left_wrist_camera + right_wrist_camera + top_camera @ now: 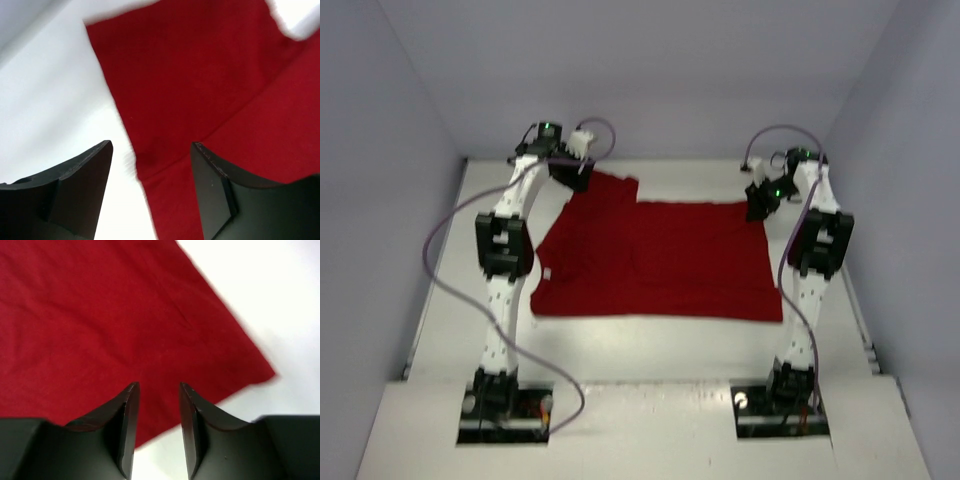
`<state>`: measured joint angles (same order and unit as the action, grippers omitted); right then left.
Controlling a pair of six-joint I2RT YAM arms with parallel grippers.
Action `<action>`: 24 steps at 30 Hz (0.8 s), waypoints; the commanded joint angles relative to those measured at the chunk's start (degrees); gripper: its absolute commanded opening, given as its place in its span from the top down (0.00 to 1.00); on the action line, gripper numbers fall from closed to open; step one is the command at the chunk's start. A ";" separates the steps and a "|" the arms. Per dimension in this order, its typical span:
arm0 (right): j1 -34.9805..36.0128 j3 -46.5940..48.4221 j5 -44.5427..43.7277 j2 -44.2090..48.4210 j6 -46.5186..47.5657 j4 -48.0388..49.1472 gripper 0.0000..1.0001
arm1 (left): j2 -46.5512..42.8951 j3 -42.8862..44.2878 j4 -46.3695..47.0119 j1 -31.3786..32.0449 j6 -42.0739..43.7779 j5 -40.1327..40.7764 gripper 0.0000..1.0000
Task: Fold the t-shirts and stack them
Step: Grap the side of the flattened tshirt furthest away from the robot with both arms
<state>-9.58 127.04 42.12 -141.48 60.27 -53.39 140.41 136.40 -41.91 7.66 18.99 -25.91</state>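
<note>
A dark red t-shirt [660, 258] lies spread flat across the white table, its hem toward the right and a sleeve at the far left. My left gripper [570, 175] hovers over that far-left sleeve. In the left wrist view the left gripper [151, 150] is open, with the t-shirt [200, 75] edge and bare table showing between its fingers, nothing gripped. My right gripper [760, 203] hangs over the shirt's far-right corner. In the right wrist view the right gripper [159, 387] stands open a narrower gap above the t-shirt [100, 315] corner, holding nothing.
The white table [650, 345] ends at grey walls on the left, back and right. Purple cables loop from both arms, the left one [440, 250] hanging out over the table's left side. Both arm bases sit at the near edge.
</note>
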 commanded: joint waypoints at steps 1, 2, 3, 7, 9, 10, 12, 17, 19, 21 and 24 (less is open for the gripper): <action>0.85 4.61 1.89 -0.27 -1.40 -1.78 0.57 | 0.96 5.34 1.85 -3.18 -10.81 0.28 0.40; 0.45 5.34 2.68 -1.19 -2.58 -1.38 0.56 | 1.85 5.41 2.54 -3.68 -12.47 -0.07 0.40; 0.18 5.84 3.22 -1.78 -3.39 -1.10 0.55 | 2.40 5.45 2.97 -4.05 -13.80 -0.19 0.40; -0.54 7.49 4.90 -4.07 -6.05 0.24 0.54 | 3.83 4.95 3.99 -5.21 -13.81 -0.25 0.40; -0.86 8.67 6.06 -5.07 -8.21 0.72 0.53 | 3.98 4.67 4.03 -5.37 -13.46 -0.62 0.40; -1.07 9.55 6.31 -5.50 -9.12 1.12 0.53 | 3.99 4.28 3.98 -5.37 -13.36 -0.49 0.40; -1.60 11.92 6.60 -6.26 -11.12 1.69 0.53 | 3.74 3.52 4.00 -5.37 -13.21 -0.06 0.40; -2.31 13.43 6.85 -7.36 -15.06 4.30 0.52 | 2.84 1.09 3.94 -5.47 -12.76 -0.76 0.40; -2.63 13.50 7.26 -7.67 -16.14 5.20 0.52 | 2.76 0.37 4.02 -5.55 -13.08 -2.27 0.40; -3.07 13.93 8.13 -8.28 -18.57 6.78 0.52 | 2.68 -0.93 4.03 -5.55 -13.79 -4.71 0.42; -3.80 14.22 8.54 -8.68 -21.21 9.24 0.52 | 2.42 -2.66 3.94 -5.54 -14.61 -6.25 0.45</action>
<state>-12.51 138.56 47.65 -150.81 44.21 -47.44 147.59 135.80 -38.20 1.87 6.61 -28.26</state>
